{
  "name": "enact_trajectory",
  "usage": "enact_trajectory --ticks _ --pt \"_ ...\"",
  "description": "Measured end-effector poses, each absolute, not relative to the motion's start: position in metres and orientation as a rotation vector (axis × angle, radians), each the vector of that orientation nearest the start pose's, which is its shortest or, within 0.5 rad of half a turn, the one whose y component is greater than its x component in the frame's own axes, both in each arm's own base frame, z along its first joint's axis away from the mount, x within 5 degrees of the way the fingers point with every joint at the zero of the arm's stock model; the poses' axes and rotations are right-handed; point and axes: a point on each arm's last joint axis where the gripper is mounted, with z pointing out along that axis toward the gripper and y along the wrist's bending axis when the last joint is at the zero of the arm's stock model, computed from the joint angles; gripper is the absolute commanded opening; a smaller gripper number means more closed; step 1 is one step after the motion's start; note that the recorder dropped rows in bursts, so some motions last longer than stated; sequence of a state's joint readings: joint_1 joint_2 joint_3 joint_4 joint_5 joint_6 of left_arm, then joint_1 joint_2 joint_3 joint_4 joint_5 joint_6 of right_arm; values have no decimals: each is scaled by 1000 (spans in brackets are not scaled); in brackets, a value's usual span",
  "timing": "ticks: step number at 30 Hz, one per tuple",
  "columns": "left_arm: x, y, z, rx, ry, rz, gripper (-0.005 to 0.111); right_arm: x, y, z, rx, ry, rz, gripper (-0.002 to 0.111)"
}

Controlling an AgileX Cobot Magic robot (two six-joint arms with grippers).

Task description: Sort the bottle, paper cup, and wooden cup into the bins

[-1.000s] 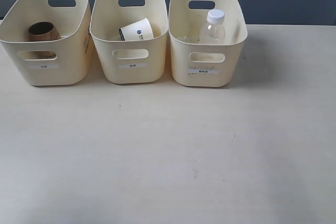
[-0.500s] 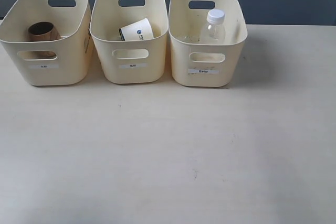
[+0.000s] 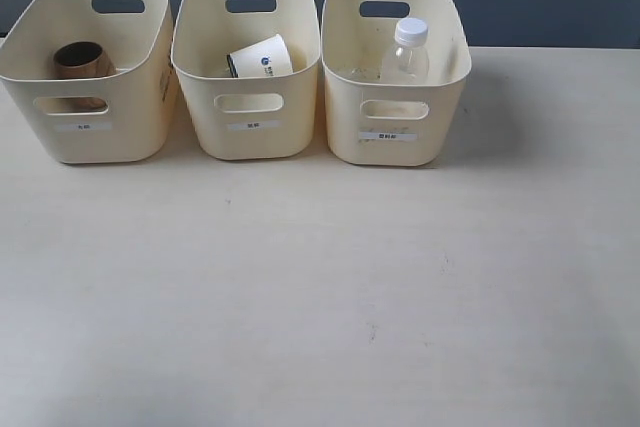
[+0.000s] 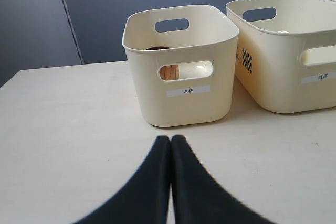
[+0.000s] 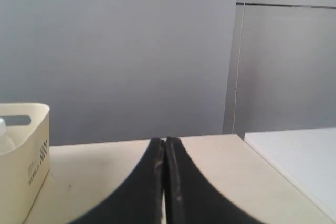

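1. Exterior view: the three bins (image 3: 250,137) stand in one row along the upper part of the frame, close beside each other. The wooden cup (image 3: 82,59) lies inside the bin at upper left. The paper cup (image 3: 262,56) lies tilted on its side inside the middle bin. The bottle (image 3: 406,50) stands upright inside the right bin of the row. So I judge the sorting is complete; nothing of the task is left on the bench (image 3: 320,297). No arm shows here.

2. Exterior view, surroundings: the bench is pale, light wood-coloured, with a few small dark marks. Behind it is a dark grey-blue wall.

3. Left wrist view: the left tool (image 4: 170,142) is pressed together and pinches nothing. It is above the bench, in front of the bin with the wooden cup, apart from it. The brown cup shows through the handle slot.

4. Right wrist view: the right tool (image 5: 165,144) is also pressed together and carries nothing. A corner of one bin shows at lower left; behind is a plain grey wall.
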State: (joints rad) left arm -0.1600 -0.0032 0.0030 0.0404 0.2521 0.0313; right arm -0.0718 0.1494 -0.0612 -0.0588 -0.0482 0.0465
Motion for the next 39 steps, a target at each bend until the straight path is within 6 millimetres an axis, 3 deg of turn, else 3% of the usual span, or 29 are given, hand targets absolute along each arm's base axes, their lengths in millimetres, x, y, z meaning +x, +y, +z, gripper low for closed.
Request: enact_trajectory --ticks 4,17,39 --pt "55 -8 190 192 1725 -57 0 68 -5 213 41 1574 -65 -1" --pt "55 -8 190 192 1725 -57 0 57 -5 201 50 1628 -74 -1" --pt "55 -8 190 192 1725 -57 0 57 2 200 -67 1633 11 -1"
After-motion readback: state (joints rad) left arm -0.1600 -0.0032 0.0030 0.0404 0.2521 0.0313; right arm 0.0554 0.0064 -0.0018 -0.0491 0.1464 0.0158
